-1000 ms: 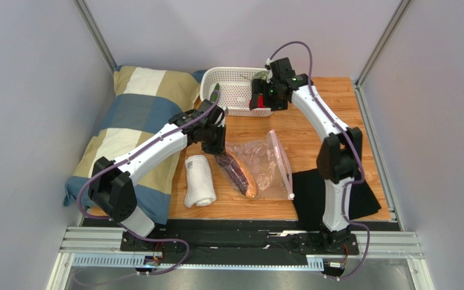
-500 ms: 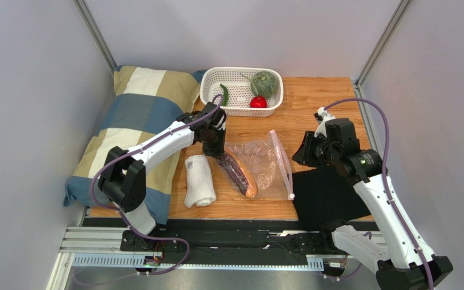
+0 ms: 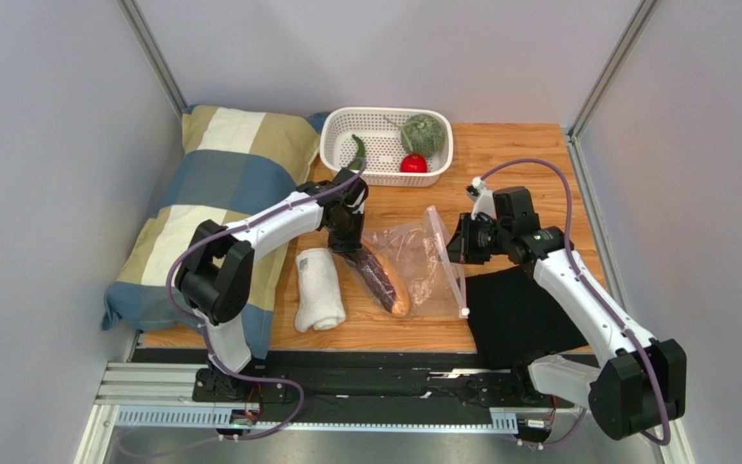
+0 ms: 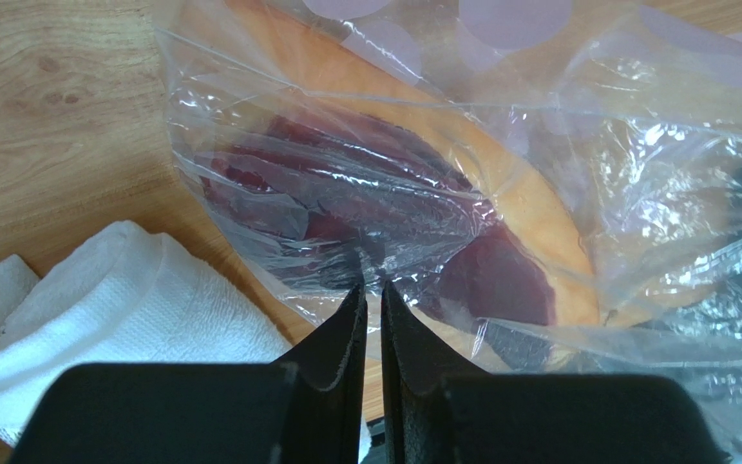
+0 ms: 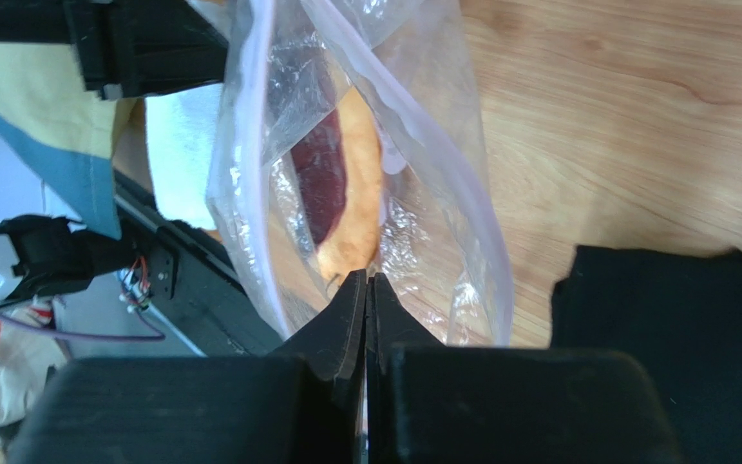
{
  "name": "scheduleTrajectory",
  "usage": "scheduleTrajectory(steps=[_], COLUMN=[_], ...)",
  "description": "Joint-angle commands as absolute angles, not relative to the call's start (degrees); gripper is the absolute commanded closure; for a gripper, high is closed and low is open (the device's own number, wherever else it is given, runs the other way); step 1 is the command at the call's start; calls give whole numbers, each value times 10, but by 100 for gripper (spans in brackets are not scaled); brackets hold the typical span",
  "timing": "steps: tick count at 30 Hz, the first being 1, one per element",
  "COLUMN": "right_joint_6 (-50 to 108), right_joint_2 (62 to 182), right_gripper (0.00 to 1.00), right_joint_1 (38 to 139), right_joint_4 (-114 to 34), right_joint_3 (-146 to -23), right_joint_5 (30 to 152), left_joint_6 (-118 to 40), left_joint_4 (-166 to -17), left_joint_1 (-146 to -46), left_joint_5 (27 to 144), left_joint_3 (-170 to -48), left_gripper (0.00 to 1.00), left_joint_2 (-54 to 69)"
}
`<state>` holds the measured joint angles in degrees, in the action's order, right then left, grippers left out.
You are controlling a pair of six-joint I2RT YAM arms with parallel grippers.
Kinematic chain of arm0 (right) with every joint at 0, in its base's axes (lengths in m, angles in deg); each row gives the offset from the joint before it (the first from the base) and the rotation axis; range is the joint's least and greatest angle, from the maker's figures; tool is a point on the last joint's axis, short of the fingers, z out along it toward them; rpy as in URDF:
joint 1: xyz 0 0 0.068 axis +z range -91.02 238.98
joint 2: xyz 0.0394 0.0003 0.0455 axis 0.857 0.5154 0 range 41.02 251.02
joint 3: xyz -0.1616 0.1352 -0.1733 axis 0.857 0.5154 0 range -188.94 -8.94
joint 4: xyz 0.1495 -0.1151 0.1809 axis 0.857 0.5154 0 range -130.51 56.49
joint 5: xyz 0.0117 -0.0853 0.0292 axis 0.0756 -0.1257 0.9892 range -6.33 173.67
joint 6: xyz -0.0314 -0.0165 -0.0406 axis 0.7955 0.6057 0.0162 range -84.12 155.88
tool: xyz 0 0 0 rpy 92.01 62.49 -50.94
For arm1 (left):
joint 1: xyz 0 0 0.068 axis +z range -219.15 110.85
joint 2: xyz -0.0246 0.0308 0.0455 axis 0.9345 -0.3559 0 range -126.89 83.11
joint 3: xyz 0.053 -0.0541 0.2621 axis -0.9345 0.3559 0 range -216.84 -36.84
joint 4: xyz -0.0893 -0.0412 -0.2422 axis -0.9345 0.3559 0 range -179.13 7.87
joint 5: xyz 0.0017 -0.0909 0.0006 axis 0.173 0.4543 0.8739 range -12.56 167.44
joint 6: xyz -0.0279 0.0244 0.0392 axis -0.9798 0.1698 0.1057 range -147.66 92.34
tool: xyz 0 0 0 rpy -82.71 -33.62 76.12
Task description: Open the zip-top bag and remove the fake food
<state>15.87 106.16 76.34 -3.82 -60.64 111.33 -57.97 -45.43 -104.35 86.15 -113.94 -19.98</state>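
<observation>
Surface: wooden table
Zip-top bag: lying flat, fake food inside
Left gripper: fingers nearly together, pinching the bag's closed end
Right gripper: fingers together at the bag's mouth

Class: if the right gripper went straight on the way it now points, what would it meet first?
Most likely the clear plastic of the zip-top bag, right ahead of the right gripper; the purple-and-orange food lies just beyond, though depth is unclear.

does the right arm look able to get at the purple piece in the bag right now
Probably yes: the bag gapes toward the right tool, shut at its rim, and the purple piece lies just inside, nothing between. The tool must open first.
</observation>
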Motion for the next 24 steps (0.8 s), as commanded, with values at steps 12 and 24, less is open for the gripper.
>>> scheduleTrajectory(steps=[12,24], right_joint_6=[73,-150], right_joint_2=[1143,1174], right_gripper=[94,100], right_joint_1=[829,868], right_joint_4=[-198,-221], right_joint_3=[-555,-558], right_joint_5=[1177,1083], left_joint_6=[-588,-589], left_joint_4=[-493,-498], left_joint_1=[-1056,-1067], left_joint_5=[873,877], left_joint_3=[-1139,-1131], left_gripper=[88,88], left_joint_2=[-228,-224])
